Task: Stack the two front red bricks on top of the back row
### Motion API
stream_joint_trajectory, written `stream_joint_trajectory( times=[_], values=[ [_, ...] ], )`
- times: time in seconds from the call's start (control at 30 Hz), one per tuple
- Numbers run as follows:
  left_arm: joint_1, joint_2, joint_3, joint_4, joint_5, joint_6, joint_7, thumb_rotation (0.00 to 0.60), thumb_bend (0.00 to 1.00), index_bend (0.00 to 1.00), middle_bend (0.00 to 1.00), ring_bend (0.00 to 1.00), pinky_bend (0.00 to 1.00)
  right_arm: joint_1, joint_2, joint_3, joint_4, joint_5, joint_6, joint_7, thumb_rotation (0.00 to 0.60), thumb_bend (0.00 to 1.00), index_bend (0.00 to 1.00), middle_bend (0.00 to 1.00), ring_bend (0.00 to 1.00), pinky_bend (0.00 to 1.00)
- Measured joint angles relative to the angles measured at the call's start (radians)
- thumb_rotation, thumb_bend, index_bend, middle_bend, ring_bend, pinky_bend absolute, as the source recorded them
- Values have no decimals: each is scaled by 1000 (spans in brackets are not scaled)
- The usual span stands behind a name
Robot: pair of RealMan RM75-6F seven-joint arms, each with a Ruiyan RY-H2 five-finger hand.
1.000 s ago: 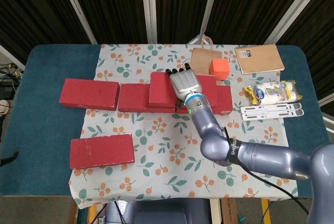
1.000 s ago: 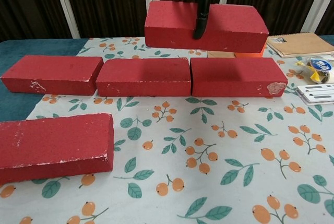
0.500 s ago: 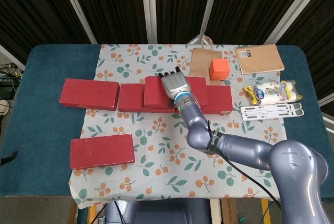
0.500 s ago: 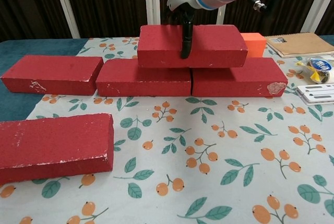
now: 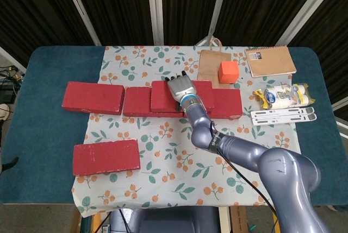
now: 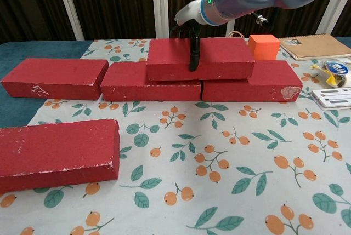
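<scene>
- Right robot hand (image 5: 181,88): grips stacked red brick (image 6: 200,58), frame centre, atop the back row (image 6: 148,80).
- Front red brick (image 5: 106,157): lower left, on the counter (image 5: 38,130).

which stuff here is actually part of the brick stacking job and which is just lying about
Part of the job:
- stacked brick, held by the right hand, lying across two back-row bricks
- back row of three red bricks
- front brick, not stacked yet

Lying about:
- orange cube
- paper bag
- notebook
- packet
- white strips
</scene>
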Motion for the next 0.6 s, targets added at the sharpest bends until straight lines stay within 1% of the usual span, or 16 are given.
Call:
stream_joint_trajectory(
  times=[0.23,0.6],
  values=[
    [-5,-7,0,3,-7,-1,13,600,72,11,0,0,0,12,-20,-40,42,-4,-32,42,600,0,141,252,219,0],
    [-10,-10,2,6,-11,-5,14,600,71,11,0,0,0,30,-21,-80,36,-2,-14,78,600,0,141,253,220,0]
  ],
)
